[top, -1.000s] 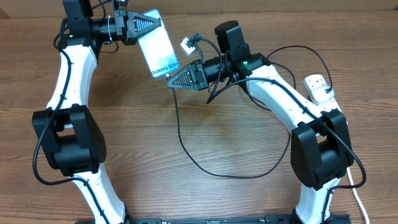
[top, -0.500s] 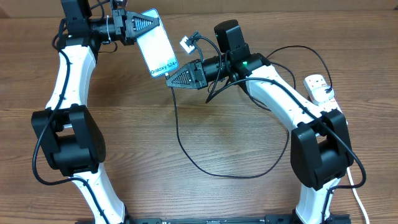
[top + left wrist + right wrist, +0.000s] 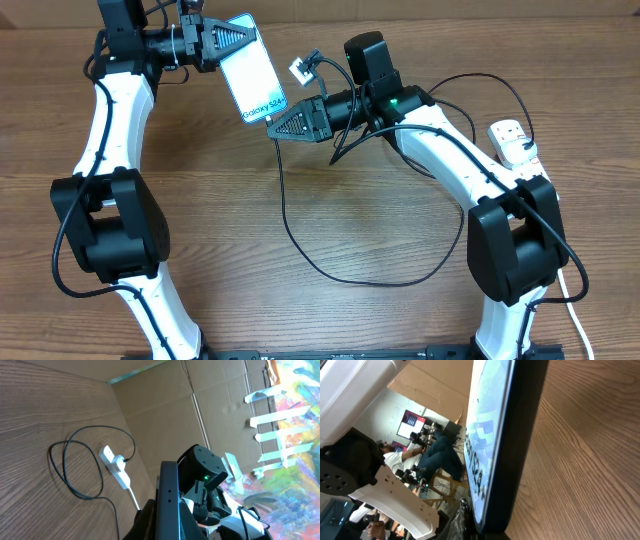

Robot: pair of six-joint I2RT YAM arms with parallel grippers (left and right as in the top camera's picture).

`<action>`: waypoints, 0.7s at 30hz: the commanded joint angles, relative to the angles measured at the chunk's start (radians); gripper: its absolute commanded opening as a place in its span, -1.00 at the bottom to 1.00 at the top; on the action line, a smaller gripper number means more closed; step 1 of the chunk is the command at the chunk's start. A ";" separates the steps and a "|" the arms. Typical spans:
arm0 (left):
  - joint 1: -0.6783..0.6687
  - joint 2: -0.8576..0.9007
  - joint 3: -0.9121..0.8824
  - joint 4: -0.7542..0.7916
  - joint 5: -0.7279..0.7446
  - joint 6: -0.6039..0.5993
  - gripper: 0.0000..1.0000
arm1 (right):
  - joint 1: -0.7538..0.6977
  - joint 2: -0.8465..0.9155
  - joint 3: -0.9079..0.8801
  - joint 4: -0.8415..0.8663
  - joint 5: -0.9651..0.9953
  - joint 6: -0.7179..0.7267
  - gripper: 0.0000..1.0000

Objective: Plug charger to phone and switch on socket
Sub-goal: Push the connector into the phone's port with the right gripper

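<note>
My left gripper is shut on the top end of the phone, holding it above the table with its light blue screen facing up. In the left wrist view the phone shows edge-on between my dark fingers. My right gripper is shut at the phone's bottom edge, with the thin black charger cable trailing from it. The small plug is hidden between the fingers. The cable loops across the table to the white socket at the right edge. The phone stands in the middle of the right wrist view.
The charger's slack lies in a wide loop on the wooden table between both arm bases. A thick white cord runs down from the socket. A cardboard wall stands behind the socket.
The left gripper with the phone and the right gripper's tip have stayed where they were. Both grips hold as before.
</note>
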 commanded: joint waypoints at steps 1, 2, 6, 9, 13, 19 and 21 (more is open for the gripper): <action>-0.006 -0.011 0.013 -0.003 0.050 -0.010 -0.91 | -0.001 -0.023 0.021 0.030 0.035 0.022 -0.92; -0.006 -0.011 0.013 -0.003 0.050 -0.010 -0.91 | -0.002 -0.023 0.021 0.034 0.035 0.024 -0.92; -0.006 -0.011 0.013 -0.003 0.050 -0.010 -0.92 | -0.002 -0.023 0.021 0.037 0.035 0.034 -0.92; -0.006 -0.011 0.013 -0.002 0.050 -0.010 -0.92 | -0.004 -0.023 0.021 0.045 0.035 0.051 -0.92; -0.006 -0.011 0.013 -0.002 0.050 -0.007 -0.92 | -0.004 -0.023 0.021 0.045 0.035 0.058 -0.92; -0.006 -0.011 0.013 -0.002 0.051 -0.007 -0.92 | -0.005 -0.023 0.021 0.072 0.035 0.100 -0.92; -0.006 -0.011 0.013 -0.002 0.051 -0.006 -0.91 | -0.006 -0.023 0.021 0.078 0.035 0.106 -0.92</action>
